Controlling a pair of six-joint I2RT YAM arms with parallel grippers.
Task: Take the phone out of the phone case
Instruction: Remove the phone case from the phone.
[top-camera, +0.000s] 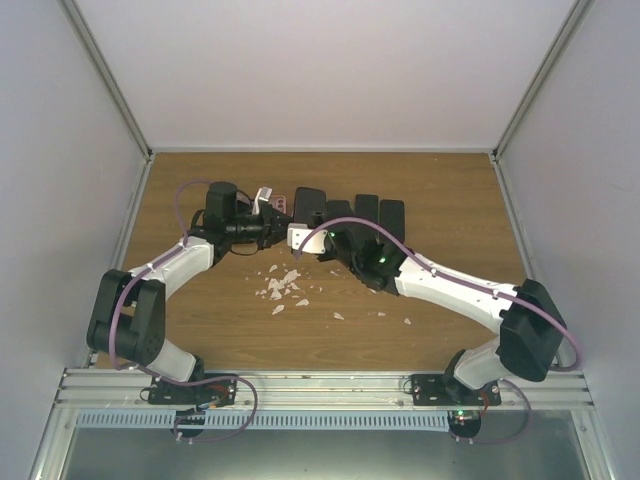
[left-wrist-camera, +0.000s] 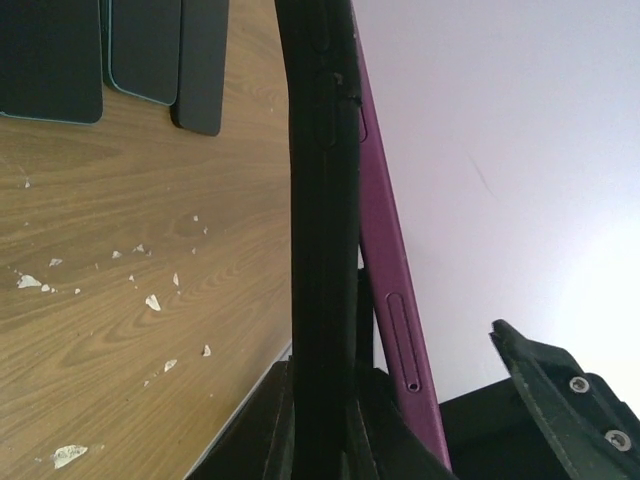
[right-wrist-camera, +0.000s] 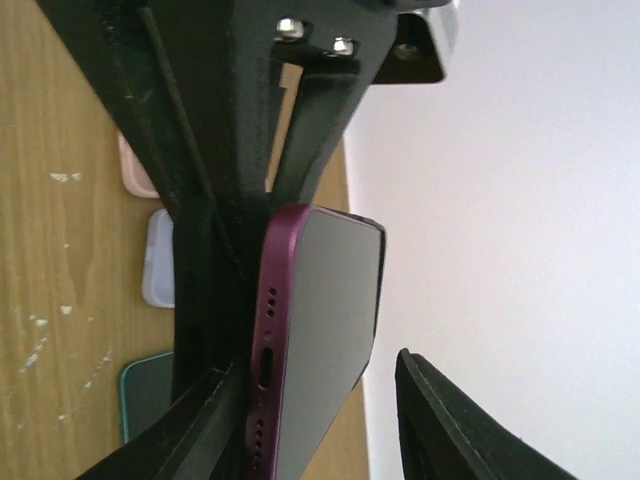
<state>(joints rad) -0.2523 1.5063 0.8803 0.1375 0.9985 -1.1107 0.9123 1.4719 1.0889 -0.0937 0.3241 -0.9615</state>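
Two grippers share the work above the desk (top-camera: 450, 190), nearer its far edge than its near one and roughly midway between its side edges. The left gripper (left-wrist-camera: 325, 405) is pressed together on the black phone case (left-wrist-camera: 320, 200), holding it edge-on. The phone (left-wrist-camera: 385, 270) leans out of the case at one end, and its other end appears seated in it. The right gripper (right-wrist-camera: 325, 425) is spread around the exposed end, one finger beside the phone and the other standing apart from its face. The phone is a slim plum-coloured slab with a smooth grey face, a port and small holes in its end, and a slot in its side rail. It is likely stiff, fairly light, slippery on the glass and breakable if dropped, while the case looks pliable. The safer hold, I judge, is across the two flat faces near the exposed end, drawing it away from the case rather than twisting.
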